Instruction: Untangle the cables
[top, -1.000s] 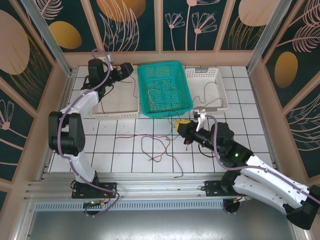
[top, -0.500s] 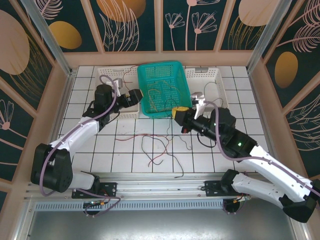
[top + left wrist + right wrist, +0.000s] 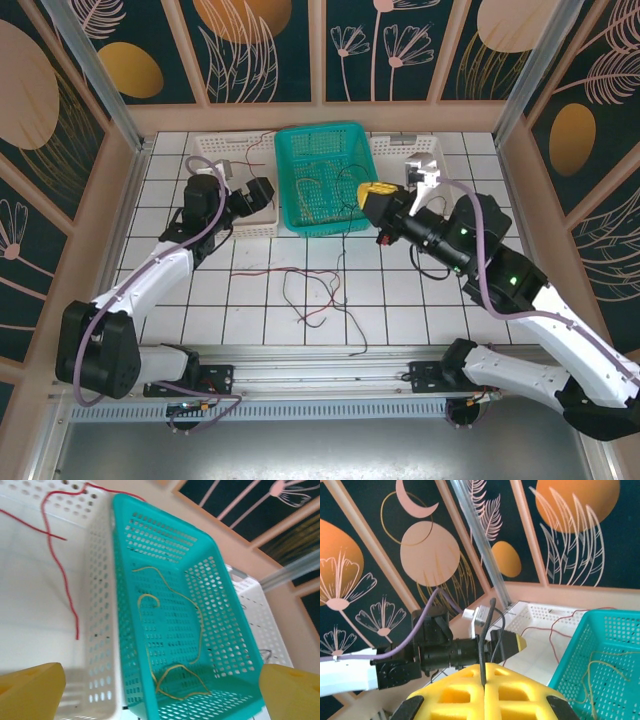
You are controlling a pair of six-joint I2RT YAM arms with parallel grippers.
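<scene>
Risen toward the teal basket [image 3: 318, 129], right pincer [image 3: 372, 193] clamps the black cable [image 3: 480, 655] hanging beneath it, left pincer [image 3: 264, 194] gaping.

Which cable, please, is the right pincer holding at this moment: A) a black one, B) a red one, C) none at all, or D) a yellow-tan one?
A: in the right wrist view the right pincer is shut on a thin black cable that rises from between its yellow pads.
</scene>
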